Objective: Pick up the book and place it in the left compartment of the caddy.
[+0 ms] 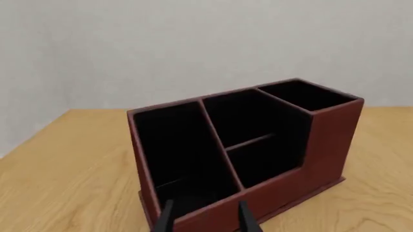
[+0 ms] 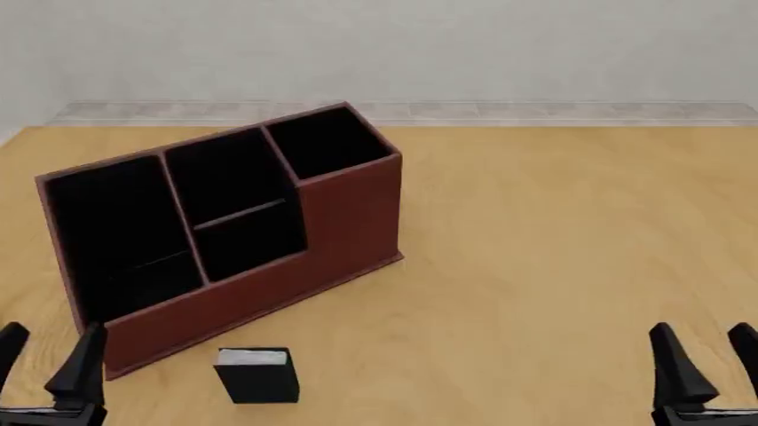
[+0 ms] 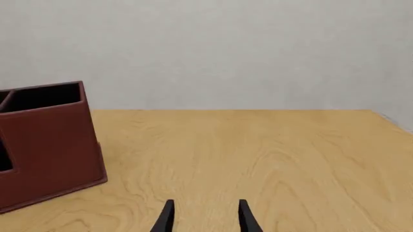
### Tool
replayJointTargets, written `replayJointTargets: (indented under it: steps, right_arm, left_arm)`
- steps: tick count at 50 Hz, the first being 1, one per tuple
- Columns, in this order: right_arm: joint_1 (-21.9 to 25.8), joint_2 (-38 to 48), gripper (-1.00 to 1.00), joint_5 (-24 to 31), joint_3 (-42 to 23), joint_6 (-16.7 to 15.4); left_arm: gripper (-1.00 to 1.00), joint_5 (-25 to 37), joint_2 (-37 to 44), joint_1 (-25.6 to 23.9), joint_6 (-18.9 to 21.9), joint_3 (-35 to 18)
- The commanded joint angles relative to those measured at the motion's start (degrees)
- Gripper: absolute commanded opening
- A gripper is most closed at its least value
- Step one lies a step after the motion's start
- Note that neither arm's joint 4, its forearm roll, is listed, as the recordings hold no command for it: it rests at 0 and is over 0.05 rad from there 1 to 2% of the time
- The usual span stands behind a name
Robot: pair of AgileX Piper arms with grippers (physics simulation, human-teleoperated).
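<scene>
The small black book (image 2: 256, 374) with white page edges stands on the table just in front of the reddish-brown caddy (image 2: 343, 222). The caddy's left compartment (image 2: 113, 235), wide, deep and black-lined, holds nothing. In the left wrist view the caddy (image 1: 329, 140) fills the middle, with the left compartment (image 1: 177, 154) nearest; the book is out of that view. My left gripper (image 2: 45, 359) is open at the near left edge, left of the book. My right gripper (image 2: 705, 355) is open at the near right, far from both. Each wrist view shows open fingertips: left gripper (image 1: 205, 217), right gripper (image 3: 205, 216).
The wooden table (image 2: 569, 231) stretches to the right of the caddy up to a pale back wall. The right wrist view shows the caddy's small end section (image 3: 45, 140) and the table's far right corner.
</scene>
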Motion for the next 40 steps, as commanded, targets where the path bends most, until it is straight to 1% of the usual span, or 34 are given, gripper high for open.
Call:
replayJointTargets:
  steps: [1, 10, 15, 16, 18, 22, 24, 25, 27, 31, 34, 35, 37, 39, 40]
  right_arm:
    - [0.2, -0.1, 1.0, 0.4, -0.2, 0.0]
    - [0.2, -0.3, 1.0, 0.4, -0.1, 0.1]
    - [0.3, -0.2, 1.0, 0.4, -0.1, 0.2]
    - [0.2, 0.0, 1.0, 0.3, -0.1, 0.4]
    - [0.2, 0.1, 1.0, 0.2, -0.2, 0.4]
    - [0.3, 0.2, 1.0, 0.1, -0.1, 0.6]
    - [0.3, 0.4, 1.0, 0.0, -0.1, 0.7]
    - [0.3, 0.5, 1.0, -0.1, -0.2, 0.7]
    - [0.3, 0.6, 1.0, -0.2, -0.1, 0.7]
    - [0.3, 0.9, 1.0, -0.4, -0.1, 0.6]
    - [0.3, 1.1, 1.0, -0.5, -0.1, 0.7]
    - [0.3, 1.2, 1.0, -0.6, -0.1, 0.7]
    - [0.3, 1.3, 1.0, -0.6, -0.1, 0.7]
    - [0.4, 1.4, 1.0, -0.7, -0.1, 0.7]
    - [0.4, 1.5, 1.0, -0.8, -0.1, 0.7]
  left_arm:
    - [1.0, 0.7, -1.5, -0.6, -0.7, -0.5]
    - [1.0, 1.0, -1.7, -0.7, -0.5, -1.2]
    - [1.0, 2.4, -1.5, -1.3, -0.7, -3.3]
    - [1.0, 3.4, -1.6, -2.2, 0.4, -4.9]
    - [1.0, 4.7, 0.1, -4.1, -0.3, -6.7]
    - [1.0, 6.7, 1.4, -7.8, 3.2, -10.2]
    - [1.0, 8.5, 2.1, -9.7, 2.9, -12.8]
    - [1.0, 9.6, 3.2, -10.9, 3.8, -14.7]
    - [1.0, 10.3, 4.2, -11.4, 4.4, -16.4]
    - [1.0, 12.1, 7.4, -14.4, 5.0, -19.4]
    - [1.0, 14.0, 9.3, -16.5, 4.3, -22.4]
    - [1.0, 15.0, 10.8, -17.7, 4.9, -24.2]
    - [1.0, 16.2, 10.8, -19.4, 6.1, -25.8]
    - [1.0, 17.3, 12.1, -20.2, 6.1, -27.2]
    - [1.0, 18.5, 13.4, -21.8, 6.3, -28.8]
